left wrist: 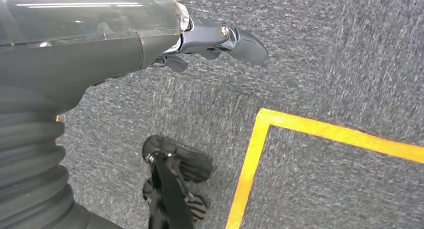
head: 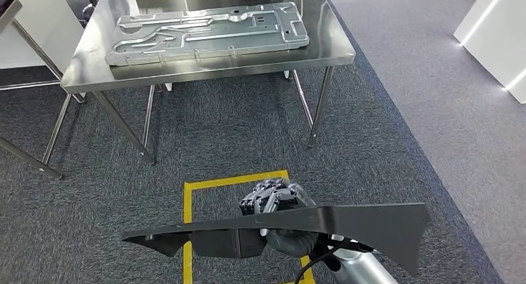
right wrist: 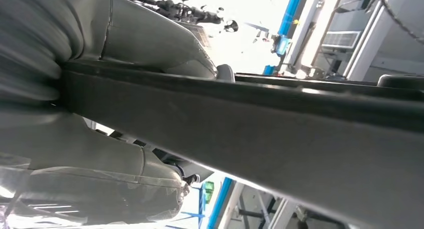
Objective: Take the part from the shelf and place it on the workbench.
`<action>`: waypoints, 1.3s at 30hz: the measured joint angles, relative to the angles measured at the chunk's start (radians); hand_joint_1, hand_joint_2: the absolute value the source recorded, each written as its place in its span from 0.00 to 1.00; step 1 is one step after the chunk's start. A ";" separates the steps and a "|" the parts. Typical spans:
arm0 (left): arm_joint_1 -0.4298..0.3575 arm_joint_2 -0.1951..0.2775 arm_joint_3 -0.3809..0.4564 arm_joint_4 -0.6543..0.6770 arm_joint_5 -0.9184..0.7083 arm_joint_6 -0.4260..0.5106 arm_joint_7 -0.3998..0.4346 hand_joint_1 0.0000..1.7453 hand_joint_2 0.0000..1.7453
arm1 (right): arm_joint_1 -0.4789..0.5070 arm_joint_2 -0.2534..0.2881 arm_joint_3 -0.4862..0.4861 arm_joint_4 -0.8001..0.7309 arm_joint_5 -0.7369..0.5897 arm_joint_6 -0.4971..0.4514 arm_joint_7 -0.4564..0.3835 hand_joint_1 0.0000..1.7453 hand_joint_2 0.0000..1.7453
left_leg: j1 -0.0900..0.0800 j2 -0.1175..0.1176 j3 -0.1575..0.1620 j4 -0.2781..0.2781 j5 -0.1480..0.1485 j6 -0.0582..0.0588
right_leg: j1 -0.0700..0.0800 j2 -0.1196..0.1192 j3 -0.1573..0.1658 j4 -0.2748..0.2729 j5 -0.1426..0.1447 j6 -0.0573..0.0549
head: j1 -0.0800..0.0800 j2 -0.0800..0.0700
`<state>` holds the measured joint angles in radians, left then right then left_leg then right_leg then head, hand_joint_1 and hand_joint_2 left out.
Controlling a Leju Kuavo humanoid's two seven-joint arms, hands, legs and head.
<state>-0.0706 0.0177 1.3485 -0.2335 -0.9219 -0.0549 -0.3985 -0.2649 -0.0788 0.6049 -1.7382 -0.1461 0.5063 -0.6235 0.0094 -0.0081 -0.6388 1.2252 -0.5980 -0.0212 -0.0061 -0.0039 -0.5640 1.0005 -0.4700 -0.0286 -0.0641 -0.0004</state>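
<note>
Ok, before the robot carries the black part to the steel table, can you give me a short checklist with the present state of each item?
1. Black part held by right hand: ok, fingers wrap over its top edge.
2. Grip firmness: cannot tell; the right wrist view is too close.
3. Left hand free: ok, it holds nothing.
4. Carpet between yellow floor marking and steel table: ok, nothing lies there.
5. Room on the table: not ok, the stamped metal panel covers a large part of the top.
</note>
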 joint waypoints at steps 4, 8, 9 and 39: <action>0.007 0.000 0.000 0.000 0.000 -0.001 0.000 0.00 1.00 | 0.004 0.000 0.000 0.000 0.000 0.001 0.000 0.99 1.00 | 0.005 0.002 -0.046 -0.005 0.084 -0.004 | 0.000 0.001 0.038 0.000 -0.031 0.005 | 0.000 0.000; 0.007 0.001 0.000 0.000 0.000 -0.002 0.000 0.00 1.00 | 0.006 0.000 -0.002 0.000 -0.001 0.000 0.000 0.99 1.00 | -0.005 0.009 0.034 -0.194 0.162 0.017 | 0.002 0.001 0.073 -0.001 -0.063 0.024 | 0.000 0.000; 0.007 0.001 0.000 0.000 0.000 -0.002 0.000 0.00 1.00 | 0.006 -0.001 -0.003 0.000 -0.001 0.000 0.000 0.99 1.00 | -0.008 0.009 0.038 -0.201 0.154 0.025 | 0.003 0.001 0.075 0.001 -0.064 0.030 | 0.000 0.000; 0.000 0.000 0.000 0.001 -0.007 0.002 0.013 0.00 1.00 | 0.005 -0.005 -0.011 -0.013 -0.012 0.004 0.000 0.99 1.00 | -0.007 0.007 0.016 -0.201 0.181 0.014 | 0.004 0.011 0.047 0.006 -0.039 0.021 | 0.001 0.000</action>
<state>-0.0708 0.0180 1.3481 -0.2324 -0.9286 -0.0527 -0.3857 -0.2599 -0.0834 0.5935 -1.7513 -0.1576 0.5106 -0.6237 0.0027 -0.0007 -0.6229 1.0240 -0.4167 -0.0070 -0.0021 0.0068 -0.5174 1.0060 -0.5093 -0.0078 -0.0633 -0.0004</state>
